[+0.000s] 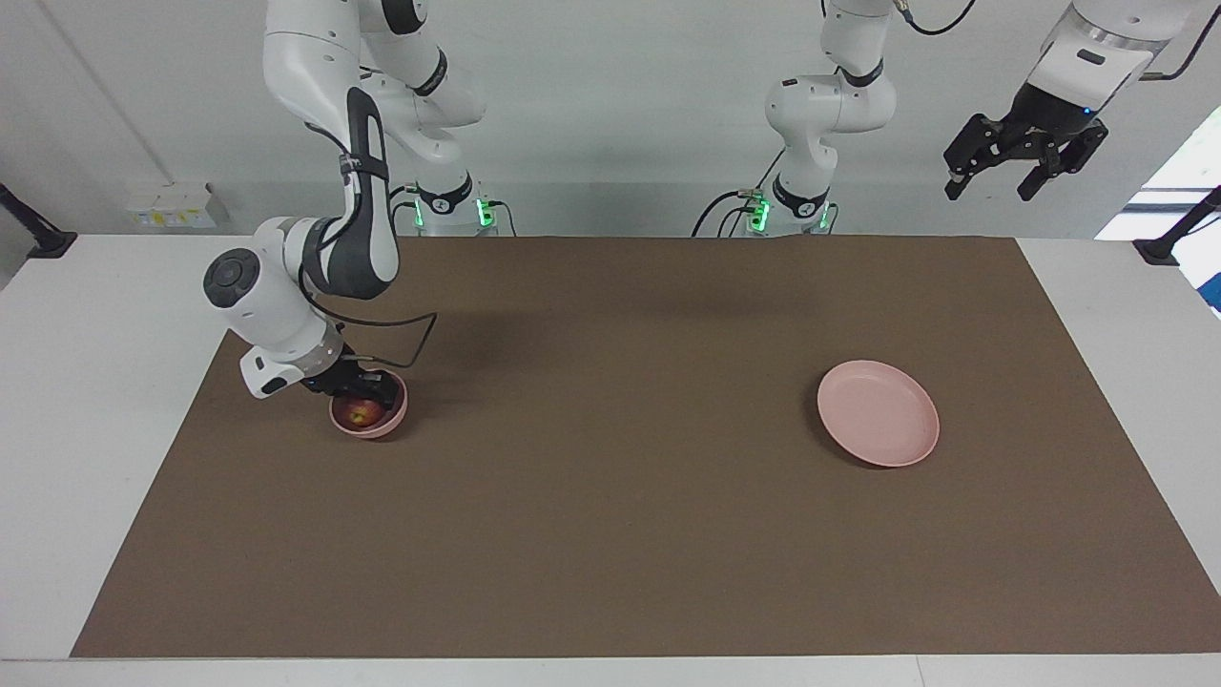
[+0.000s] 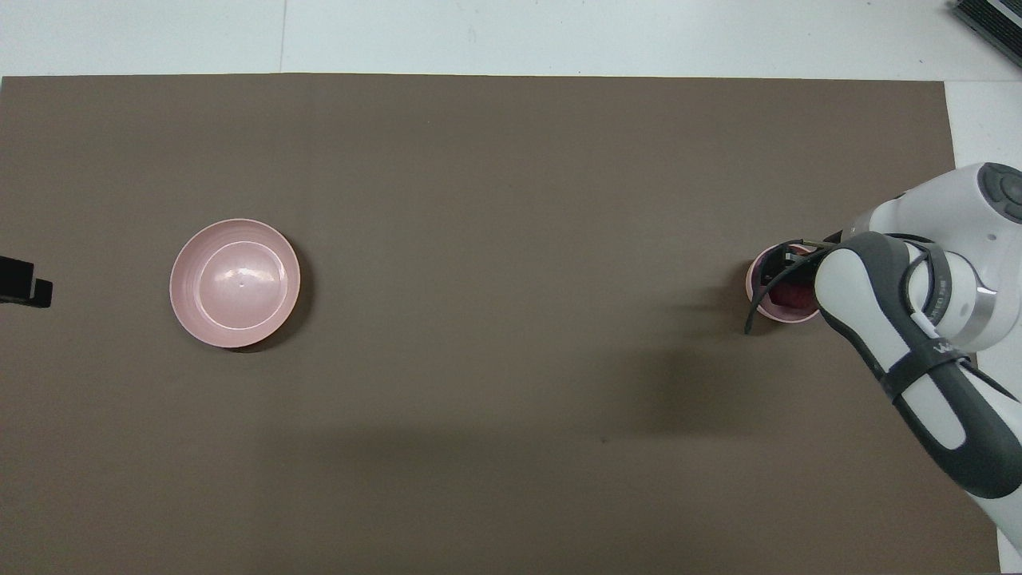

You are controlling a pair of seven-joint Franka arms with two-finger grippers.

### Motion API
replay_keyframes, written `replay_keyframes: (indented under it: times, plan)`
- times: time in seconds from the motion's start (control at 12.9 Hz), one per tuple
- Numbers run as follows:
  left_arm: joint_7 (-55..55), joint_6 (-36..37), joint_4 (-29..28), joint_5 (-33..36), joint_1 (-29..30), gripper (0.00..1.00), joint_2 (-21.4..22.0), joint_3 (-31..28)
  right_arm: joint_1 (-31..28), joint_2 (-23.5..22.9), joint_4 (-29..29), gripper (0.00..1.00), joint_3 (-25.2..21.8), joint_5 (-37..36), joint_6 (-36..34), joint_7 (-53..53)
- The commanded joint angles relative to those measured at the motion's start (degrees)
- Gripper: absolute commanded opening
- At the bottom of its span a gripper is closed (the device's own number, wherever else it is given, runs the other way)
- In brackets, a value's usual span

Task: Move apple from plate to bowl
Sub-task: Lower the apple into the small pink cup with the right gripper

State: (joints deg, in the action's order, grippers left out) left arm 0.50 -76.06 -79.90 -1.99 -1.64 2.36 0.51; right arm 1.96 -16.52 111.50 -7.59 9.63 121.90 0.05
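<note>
The apple (image 1: 361, 412) lay in the bowl (image 1: 393, 416), the plate (image 1: 878, 412) bare; my right gripper (image 1: 367, 389) (jaws' state unclear) hung just over it, my left gripper (image 1: 1025, 162) waiting spread.

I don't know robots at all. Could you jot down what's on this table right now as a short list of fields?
apple: in the bowl
bowl: small, pink, at the right arm's end of the table
plate: flat, pink, bare, at the left arm's end of the table
right claw: low over the bowl, at the apple; grip unclear
left claw: open, raised high by the left arm's end of the table, waiting
mat: brown, under bowl and plate
</note>
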Motion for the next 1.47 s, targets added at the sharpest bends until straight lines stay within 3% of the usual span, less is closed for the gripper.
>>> replay_keyframes:
  times: [0.0,0.15,0.7,1.0,1.39]
  plan:
    - [-0.2,0.6,-0.7,-0.1,0.8,1.0,0.8,0.4,-0.7,-0.1,0.6,0.75,0.5,-1.1,1.7,-0.7]
    - [-0.2,0.6,-0.7,-0.1,0.8,1.0,0.8,0.4,-0.6,-0.1,0.6,0.86,0.6,-1.1,1.7,-0.7]
    - [-0.2,0.6,-0.7,-0.1,0.8,1.0,0.8,0.4,-0.7,-0.2,0.2,1.0,0.5,-1.0,1.1,-0.8]
    - [-0.2,0.6,-0.7,-0.1,0.8,1.0,0.8,0.4,0.1,1.5,-1.3,1.0,0.4,-1.2,-0.4,-0.8]
    - [-0.2,0.6,-0.7,-0.1,0.9,1.0,0.8,0.4,2.2,6.9,-1.8,1.0,0.3,-5.8,-3.2,2.3]
